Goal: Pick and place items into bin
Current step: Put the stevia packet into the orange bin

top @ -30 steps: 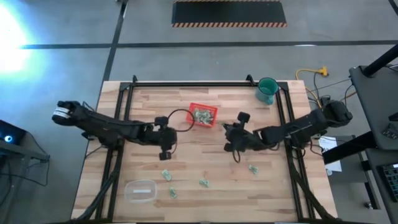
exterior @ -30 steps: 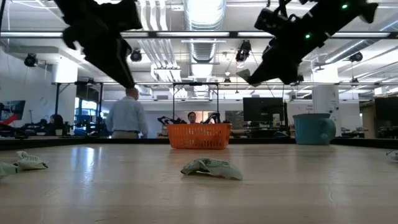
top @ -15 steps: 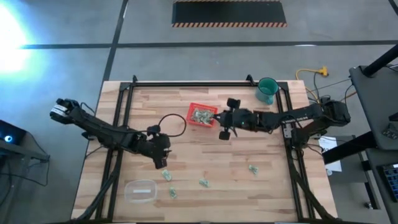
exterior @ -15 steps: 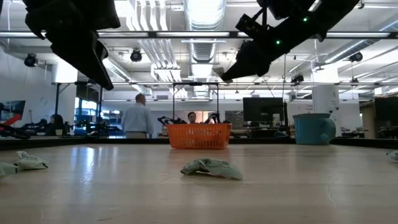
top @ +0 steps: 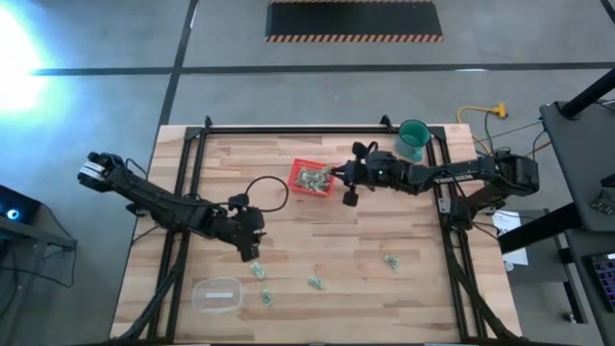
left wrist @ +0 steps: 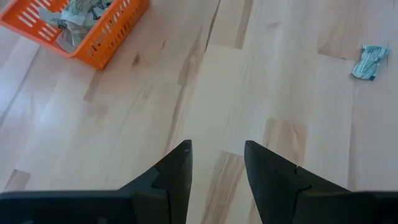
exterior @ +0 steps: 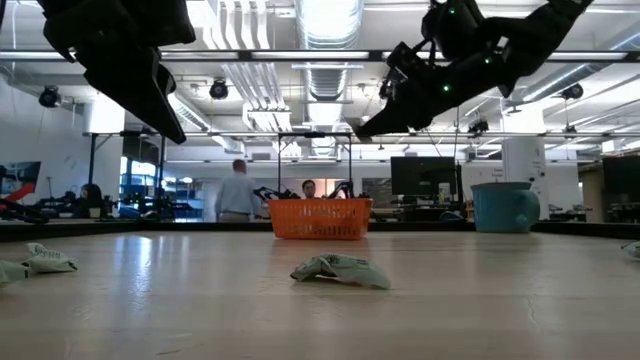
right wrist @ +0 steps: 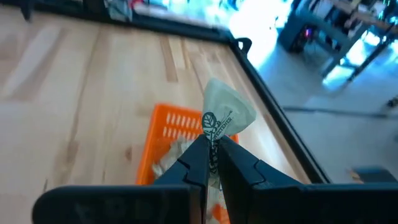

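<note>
The red tray (top: 312,179) sits toward the table's far middle with several pale-green crumpled pieces (top: 309,177) inside; it also shows in the right wrist view as the tray (right wrist: 174,146). My right gripper (top: 335,173) hovers at the tray's right edge, shut on one pale-green wrapper piece (right wrist: 225,115). Loose pieces lie flat on the near table: one piece (top: 257,270), a second (top: 314,283), a third (top: 391,260). My left gripper (top: 251,250) hangs open and empty over bare wood just beyond the first piece; its fingers (left wrist: 180,165) are spread. My right gripper pinches the wrapper piece by its lower edge (right wrist: 212,138) between the two fingers. The rest of the piece stands out past the fingertips. It is lifted clear of the table, above the tray's far-right rim.
A teal cup (top: 413,139) stands at the far right corner. A clear rounded container (top: 217,294) lies near the table's near-left edge, with another piece (top: 266,299) beside it. Black frame rails run along both table sides. A person walks in the room behind (exterior: 238,190).
My right gripper has swung from the table's middle toward the far edge and leftward to the tray's right side, carrying the wrapper piece and staying shut on it. My left gripper has shifted a little toward the near edge, then kept still.
</note>
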Controlling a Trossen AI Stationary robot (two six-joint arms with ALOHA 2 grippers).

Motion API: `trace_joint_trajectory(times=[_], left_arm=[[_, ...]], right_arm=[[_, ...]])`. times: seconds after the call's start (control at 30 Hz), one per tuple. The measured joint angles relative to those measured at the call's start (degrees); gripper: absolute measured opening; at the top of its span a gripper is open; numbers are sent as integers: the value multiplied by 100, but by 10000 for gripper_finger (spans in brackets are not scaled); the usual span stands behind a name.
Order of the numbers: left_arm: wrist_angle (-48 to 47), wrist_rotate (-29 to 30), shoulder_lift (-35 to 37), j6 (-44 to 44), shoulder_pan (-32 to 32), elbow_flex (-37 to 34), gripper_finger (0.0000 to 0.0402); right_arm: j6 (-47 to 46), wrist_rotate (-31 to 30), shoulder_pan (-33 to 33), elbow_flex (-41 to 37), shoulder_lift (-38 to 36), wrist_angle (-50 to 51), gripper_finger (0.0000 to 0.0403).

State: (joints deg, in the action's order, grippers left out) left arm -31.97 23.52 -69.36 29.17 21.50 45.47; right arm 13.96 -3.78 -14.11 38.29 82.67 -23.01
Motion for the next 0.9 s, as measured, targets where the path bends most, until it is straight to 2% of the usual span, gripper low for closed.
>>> trace_joint_trajectory(times=[0.2, 0.37, 0.57, 0.9], left_arm=[[8, 95, 2, -103, 0, 0, 130], [55, 93, -24, -109, 0, 0, 130], [58, 93, -24, -108, 0, 0, 130], [65, 90, -24, -114, 0, -9, 130]], right_arm=[[-58, 276, -24, -226, 229, -1040, 22], [70, 257, -66, -65, 1087, -1468, 22], [-140, 220, -283, 481, 1830, -1243, 22], [-673, 222, -348, 900, 1899, -274, 24]])
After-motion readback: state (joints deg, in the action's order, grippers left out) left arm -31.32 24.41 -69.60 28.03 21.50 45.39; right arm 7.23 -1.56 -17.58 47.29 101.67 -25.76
